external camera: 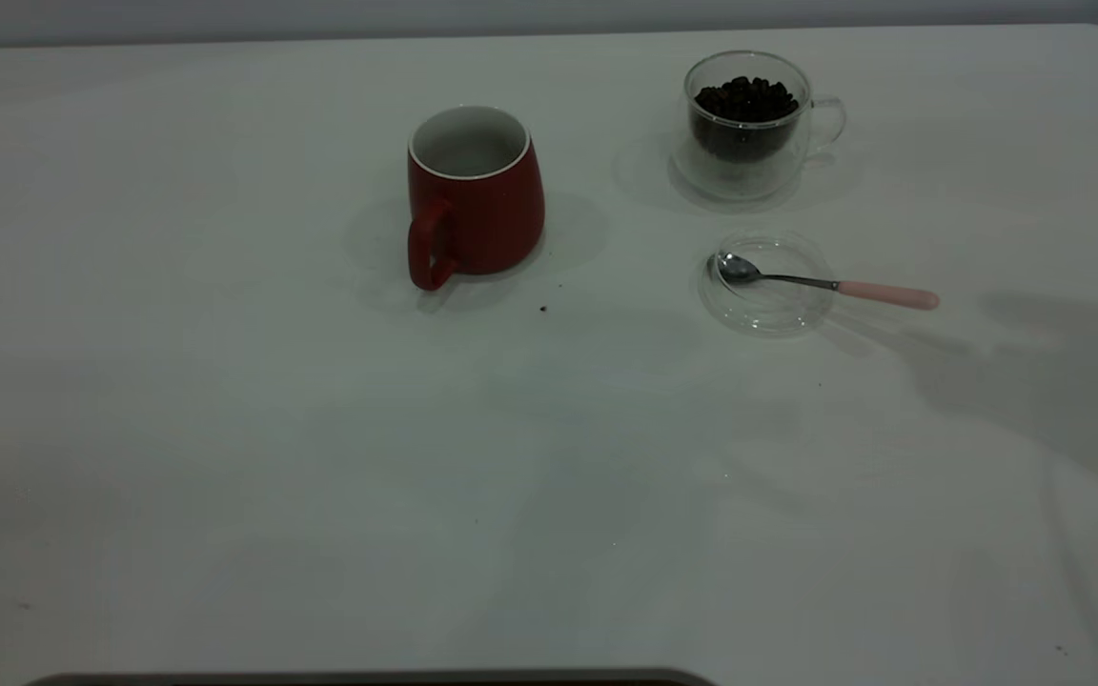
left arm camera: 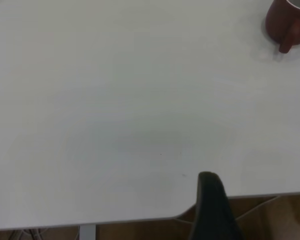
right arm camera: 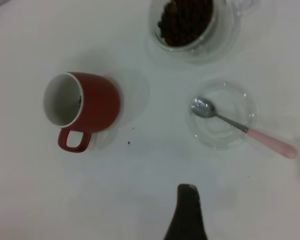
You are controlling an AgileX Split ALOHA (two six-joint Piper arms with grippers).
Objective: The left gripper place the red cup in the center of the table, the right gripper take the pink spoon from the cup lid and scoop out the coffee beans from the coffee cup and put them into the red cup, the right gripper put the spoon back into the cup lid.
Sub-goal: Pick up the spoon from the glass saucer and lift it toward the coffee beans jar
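The pink spoon [external camera: 825,283] lies across the cup lid [external camera: 766,283], bowl inside, handle pointing right over the desk [external camera: 225,429]. Both grippers' jaws are open.

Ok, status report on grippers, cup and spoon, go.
Both grippers clear, holding nothing. Red cup upright mid-table. Pink spoon on cup lid, beans in coffee cup. Nothing blocking.

I see the red cup [external camera: 476,195] upright mid-table, handle toward me, seemingly empty. The coffee cup [external camera: 749,122] holds coffee beans [external camera: 745,99]. The pink spoon [external camera: 825,283] rests bowl-down in the cup lid [external camera: 766,284].
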